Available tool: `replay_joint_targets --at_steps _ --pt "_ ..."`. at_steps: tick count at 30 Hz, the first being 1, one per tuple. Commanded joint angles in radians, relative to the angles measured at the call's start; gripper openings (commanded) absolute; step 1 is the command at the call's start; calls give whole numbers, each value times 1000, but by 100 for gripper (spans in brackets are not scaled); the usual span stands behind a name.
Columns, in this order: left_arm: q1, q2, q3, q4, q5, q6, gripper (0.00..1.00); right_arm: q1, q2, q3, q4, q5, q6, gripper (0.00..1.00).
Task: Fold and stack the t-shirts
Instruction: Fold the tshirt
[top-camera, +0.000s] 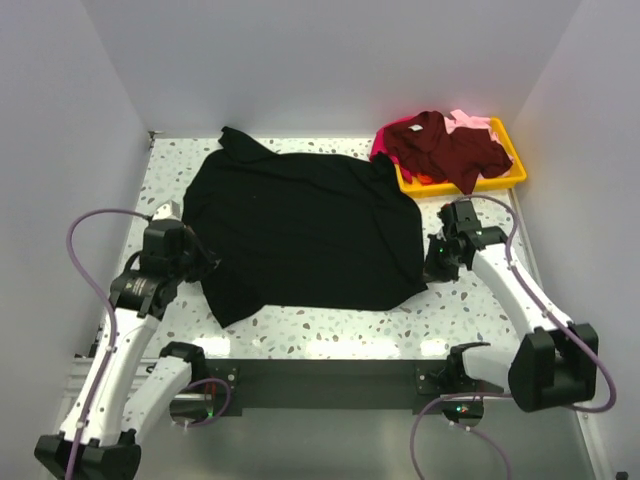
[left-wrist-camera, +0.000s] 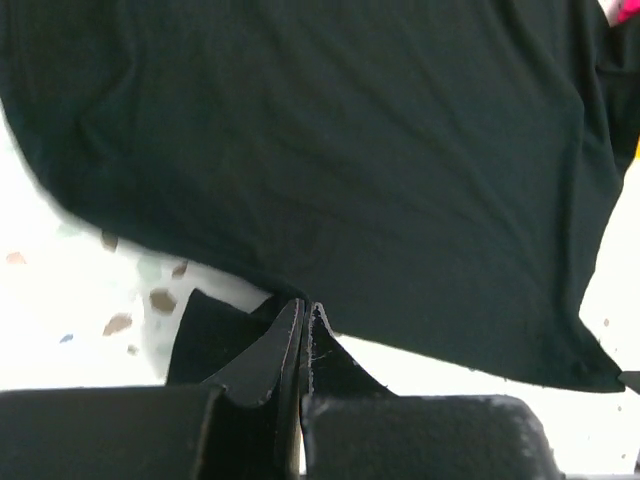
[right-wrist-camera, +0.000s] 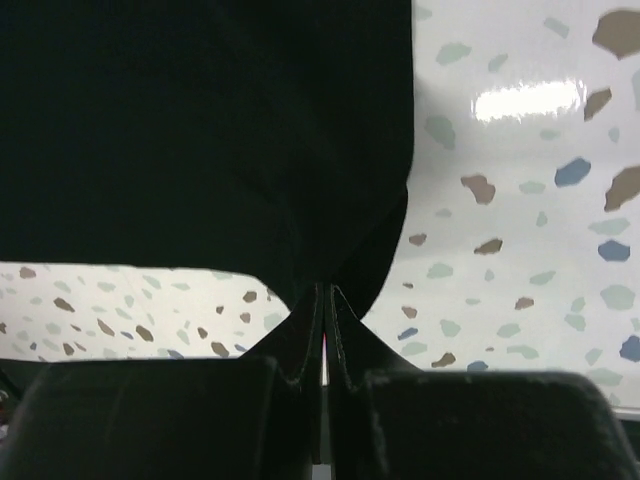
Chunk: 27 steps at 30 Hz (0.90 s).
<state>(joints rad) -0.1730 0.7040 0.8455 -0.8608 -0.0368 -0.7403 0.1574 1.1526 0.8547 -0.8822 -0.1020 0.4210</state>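
A large black t-shirt (top-camera: 300, 230) lies spread across the middle of the table. My left gripper (top-camera: 207, 265) is shut on the shirt's left edge; in the left wrist view the jaws (left-wrist-camera: 303, 312) meet with black cloth (left-wrist-camera: 320, 150) drawn up to their tips. My right gripper (top-camera: 432, 256) is shut on the shirt's near right corner, the cloth (right-wrist-camera: 200, 130) gathered into a point at the closed tips (right-wrist-camera: 325, 292). A dark maroon t-shirt (top-camera: 445, 148) is heaped in the yellow tray, with a magenta one (top-camera: 384, 140) and a pale pink one (top-camera: 468, 120) showing beneath it.
The yellow tray (top-camera: 515, 172) stands at the back right corner, close to the right arm. White walls close in the speckled table (top-camera: 330, 325) on the left, back and right. A bare strip of table runs along the near edge.
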Motion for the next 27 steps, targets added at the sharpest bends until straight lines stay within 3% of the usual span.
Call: replay_joint_targets --at_steps 1,11,20,27 --pt "-6 66 26 175 -28 33 0 5 80 90 115 -4 -28 0" --pt "21 199 89 250 -92 53 0 -61 370 276 158 -11 -79 0" --pt "167 317 125 328 18 102 0 -90 601 471 131 -34 -134 0" --pt "173 423 213 364 87 125 0 -94 657 543 123 -34 -139 0"
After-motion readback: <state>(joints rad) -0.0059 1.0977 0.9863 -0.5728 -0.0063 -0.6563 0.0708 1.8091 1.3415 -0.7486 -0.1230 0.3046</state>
